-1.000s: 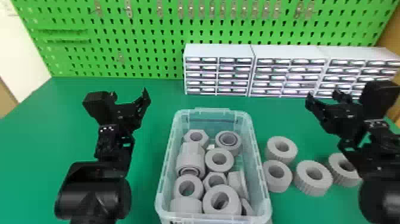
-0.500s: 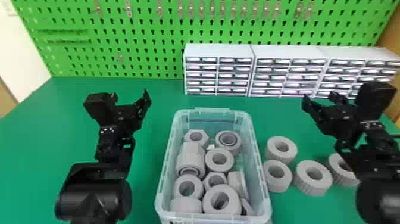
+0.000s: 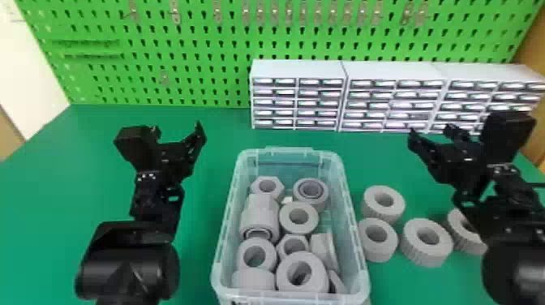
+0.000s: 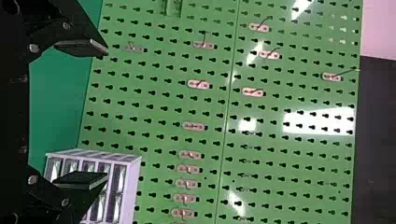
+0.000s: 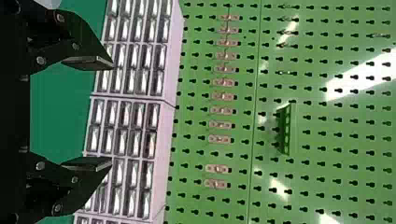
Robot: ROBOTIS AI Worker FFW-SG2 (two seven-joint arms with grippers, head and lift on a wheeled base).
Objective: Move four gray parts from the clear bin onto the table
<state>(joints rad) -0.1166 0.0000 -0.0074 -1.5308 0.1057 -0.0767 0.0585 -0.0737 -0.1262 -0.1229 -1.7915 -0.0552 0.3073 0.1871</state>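
Bin (image 3: 291, 297) sits on the green table (image 3: 52, 194), between the two arms, long side running away from the robot. Holds a pile of gray parts: hex nuts (image 3: 255, 188) at the far left and in the middle, rings, a flanged piece (image 3: 322, 247) against the right side, big ring (image 3: 318, 278) near the front. Four gray rings (image 3: 428, 255) are on the table right of the bin, all lying flat. Two are just beside the bin wall, one behind the other; the third is a bit further right, the fourth partly hidden behind the right arm. Left gripper (image 3: 177, 132) hangs left of the bin, fingers spread wide. Right gripper (image 3: 430, 133) is above the table, right of the bin and beyond the rings; fingers spread too. Both wrist views agree: fingertips well apart, pegboard (image 3: 202, 44) and drawer cabinets (image 3: 298, 69) behind them. Cabinets stand along the table's back edge, against the pegboard.
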